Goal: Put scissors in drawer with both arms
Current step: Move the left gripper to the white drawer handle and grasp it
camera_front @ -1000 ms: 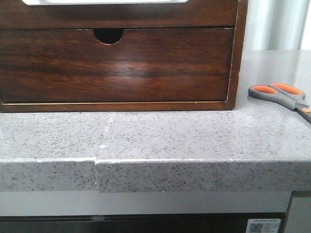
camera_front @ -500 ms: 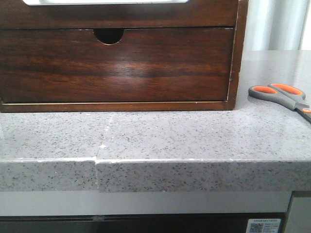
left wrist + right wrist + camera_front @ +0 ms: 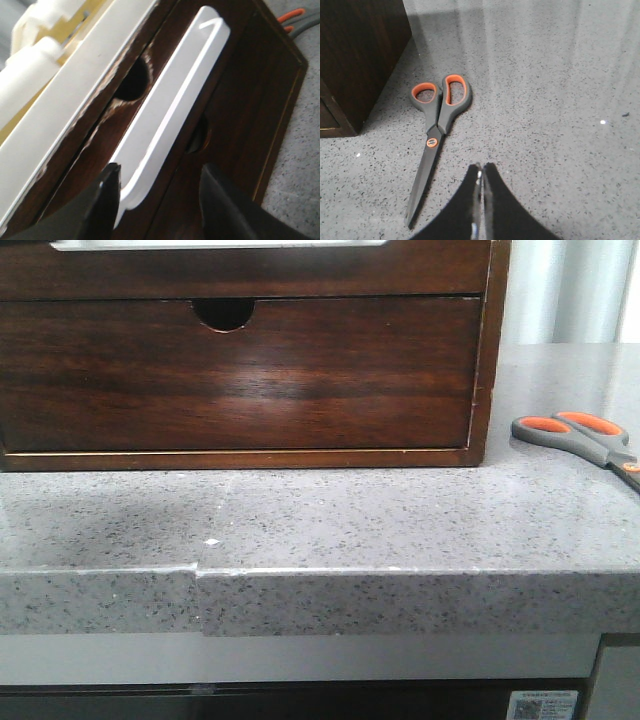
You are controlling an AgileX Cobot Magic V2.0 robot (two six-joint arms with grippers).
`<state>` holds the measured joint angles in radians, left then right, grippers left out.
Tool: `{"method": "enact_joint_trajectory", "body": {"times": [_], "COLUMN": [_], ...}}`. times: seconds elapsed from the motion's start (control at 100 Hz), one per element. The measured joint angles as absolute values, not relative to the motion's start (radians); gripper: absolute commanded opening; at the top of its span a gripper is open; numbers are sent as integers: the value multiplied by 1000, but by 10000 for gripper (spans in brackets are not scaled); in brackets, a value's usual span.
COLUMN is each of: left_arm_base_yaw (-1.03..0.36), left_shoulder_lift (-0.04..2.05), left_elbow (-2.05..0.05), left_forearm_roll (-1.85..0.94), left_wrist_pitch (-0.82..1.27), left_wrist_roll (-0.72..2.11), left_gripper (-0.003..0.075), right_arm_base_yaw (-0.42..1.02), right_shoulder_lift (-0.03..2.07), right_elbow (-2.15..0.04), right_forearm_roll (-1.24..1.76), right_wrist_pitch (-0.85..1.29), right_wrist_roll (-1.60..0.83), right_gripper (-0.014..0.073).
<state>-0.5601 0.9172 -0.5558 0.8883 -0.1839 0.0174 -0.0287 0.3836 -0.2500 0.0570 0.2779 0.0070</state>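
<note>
The scissors [image 3: 585,437], grey-handled with orange-lined loops, lie closed and flat on the speckled counter to the right of the wooden cabinet. In the right wrist view the scissors [image 3: 437,130] lie just off to one side of my right gripper [image 3: 482,169], which is shut on nothing above the counter. The drawer [image 3: 430,270] is the shallow top one and sits closed. My left gripper [image 3: 160,172] is open and hangs close in front of the drawer's pale round-cornered cut-out [image 3: 172,107], gripping nothing. Only a dark blurred bit of my left gripper shows in the front view, at the top left corner.
Below the shallow drawer is a taller drawer front with a half-round notch [image 3: 223,312]. The cabinet's right corner [image 3: 355,65] stands close to the scissors' loops. Cream-coloured objects [image 3: 35,65] lie on the cabinet's top. The counter's front edge [image 3: 400,572] runs across the front view.
A faint shadow has spread over the left part of the counter in the front view. Scissors and cabinet have not moved.
</note>
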Motion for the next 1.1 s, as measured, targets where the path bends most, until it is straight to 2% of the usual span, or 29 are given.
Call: {"method": "enact_joint_trajectory", "body": {"times": [0.41,0.72,0.79,0.96,1.1], "left_arm_base_yaw": [-588,-588,-588,-588,-588], "left_shoulder_lift": [1091,1133,1133,1133,1133], "left_elbow": [-680,-710,-710,-717,-726], "left_forearm_roll": [1113,1267,1280,1282,1282], "left_wrist_pitch": [-177,-87,-84,-84,-82], "left_wrist_roll": [17,17,19,19,19], "left_gripper": [344,340,296,117,7], "right_arm_base_yaw": [-29,-29,-29,-29,-29], "right_shoulder_lift": [384,384,384,384,384], "right_elbow": [-250,-250,-250,-250,-250], "right_forearm_roll": [57,57,57,57,57], "right_wrist_pitch": [278,278,278,278,278], "right_wrist_roll": [7,7,7,7,7], "right_gripper": [-61,-61,-61,-61,-61]}}
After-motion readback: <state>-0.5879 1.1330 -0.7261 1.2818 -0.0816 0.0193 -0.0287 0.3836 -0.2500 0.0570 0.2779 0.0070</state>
